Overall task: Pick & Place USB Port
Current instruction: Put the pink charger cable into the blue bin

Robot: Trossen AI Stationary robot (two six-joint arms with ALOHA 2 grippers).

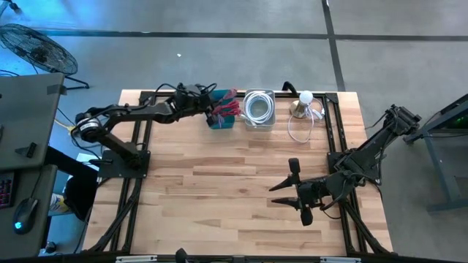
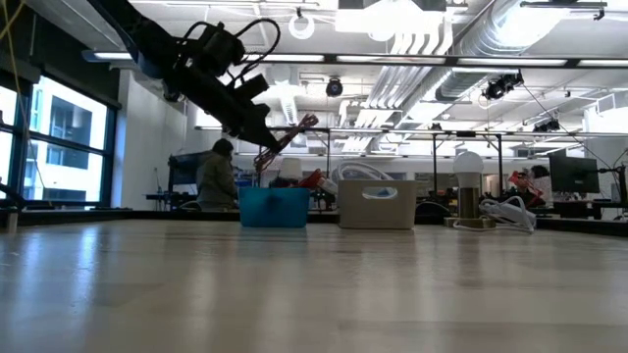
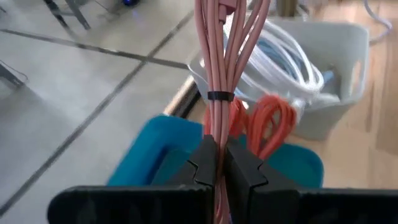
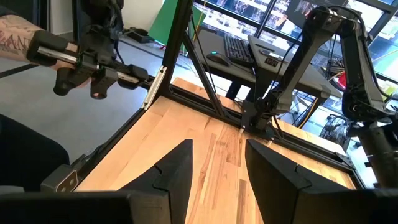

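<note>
Pink USB cable bundle point(image 3: 219, 68) sits pinched between the left gripper's point(image 3: 216, 163) closed fingers point(image 3: 200, 165).

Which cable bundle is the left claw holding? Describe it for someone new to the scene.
Along the table's far edge stand a blue bin and a grey bin. The left claw pinches a pink bundle above the blue bin; its neighbours are orange and white.

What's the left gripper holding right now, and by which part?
The left gripper pinches a pink cable bundle below its black tie, above the blue bin.
</note>
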